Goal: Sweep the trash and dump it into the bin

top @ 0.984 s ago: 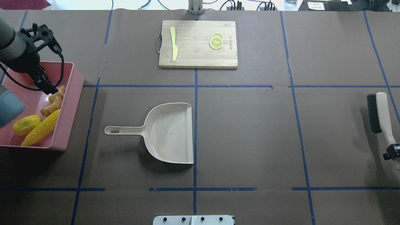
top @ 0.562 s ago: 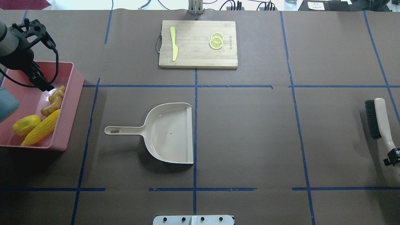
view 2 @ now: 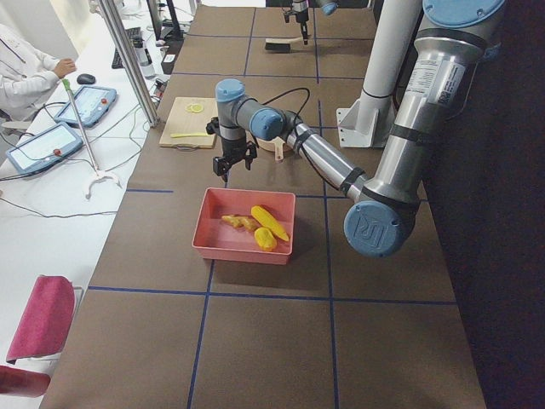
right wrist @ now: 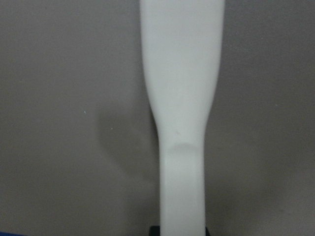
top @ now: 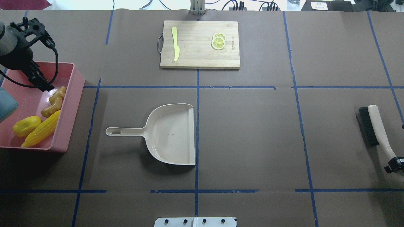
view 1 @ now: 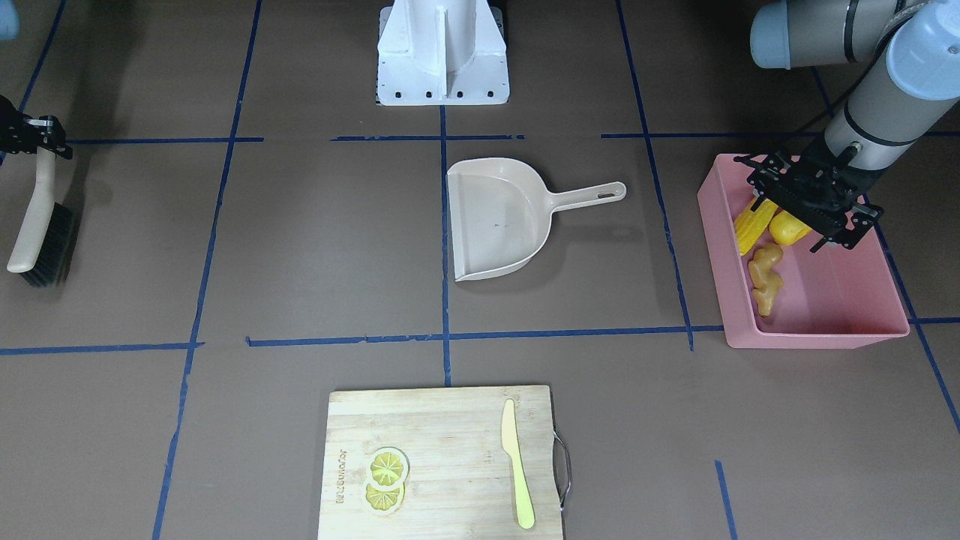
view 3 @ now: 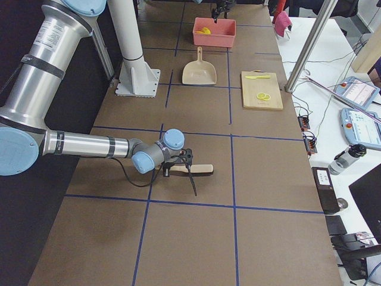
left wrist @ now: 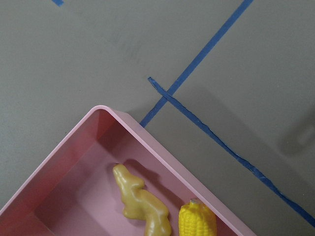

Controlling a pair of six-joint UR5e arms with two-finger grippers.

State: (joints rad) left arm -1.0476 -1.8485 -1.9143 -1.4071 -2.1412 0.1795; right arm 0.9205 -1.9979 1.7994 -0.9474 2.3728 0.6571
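1. Front-facing: the bin [view 1: 817, 336] holds all 3 pieces of trash, the corn cob [view 1: 752, 219], potato lump [view 1: 787, 227] and ginger root [view 1: 765, 279]. They lie along the wall nearest the dustpan [view 1: 495, 225], probably where they slid in.
2. Overhead: the left gripper [top: 45, 85] hangs over the bin's far end with nothing seen in it. It stands wide open. The dustpan lies flat and empty.
3. Exterior right: the right gripper [view 3: 186, 159] is clamped on the brush [view 3: 197, 170] at the handle's end, low over the table.
4. Right wrist: the handle runs straight into the jaws, an end grip that likely gives sweeping reach.

even overhead light, soft shadows; right wrist view blurred.
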